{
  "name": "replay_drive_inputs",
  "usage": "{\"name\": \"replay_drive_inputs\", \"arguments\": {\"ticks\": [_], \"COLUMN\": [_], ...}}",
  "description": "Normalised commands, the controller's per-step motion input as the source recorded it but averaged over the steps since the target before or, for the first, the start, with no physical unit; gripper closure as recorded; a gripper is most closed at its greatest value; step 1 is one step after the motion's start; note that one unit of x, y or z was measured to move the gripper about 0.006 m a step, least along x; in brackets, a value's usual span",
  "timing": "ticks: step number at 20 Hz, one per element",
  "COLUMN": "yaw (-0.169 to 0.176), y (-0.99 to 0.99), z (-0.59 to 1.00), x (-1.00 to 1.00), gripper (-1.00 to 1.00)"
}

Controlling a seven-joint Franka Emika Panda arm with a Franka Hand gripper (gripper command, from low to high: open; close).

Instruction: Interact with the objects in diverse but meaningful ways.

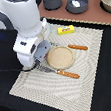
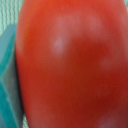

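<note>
you are working right over the red tomato, which is filling nearly the whole wrist view, with a strip of pale blue showing just beside it. in the exterior view the arm's white body is hiding the tomato, low at the placemat's edge toward the exterior view's left, beside the round beige plate. the hand's fingers are showing in the exterior view, but i cannot tell whether it is spread or pinching the tomato. judging by that closeness, you are grasping or about to: keep centring on the tomato's widest part, since its smooth round skin is likely to slip.

counting: one tomato, one plate, one yellow packet, two wooden-handled utensils, one frying pan holding one small white piece.
</note>
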Motion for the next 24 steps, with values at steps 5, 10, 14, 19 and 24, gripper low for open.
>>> {"name": "replay_drive_inputs", "arguments": {"ticks": [5, 10, 14, 19, 24], "yaw": [0.019, 0.033, 0.02, -0.011, -0.034], "y": [0.2, 0.27, 0.23, 0.11, 0.0], "z": [0.63, 0.72, 0.61, 0.47, 0.43], "x": [-0.03, -0.06, 0.05, 0.56, 0.87], "gripper": [1.0, 1.0, 1.0, 1.0, 1.0]}}
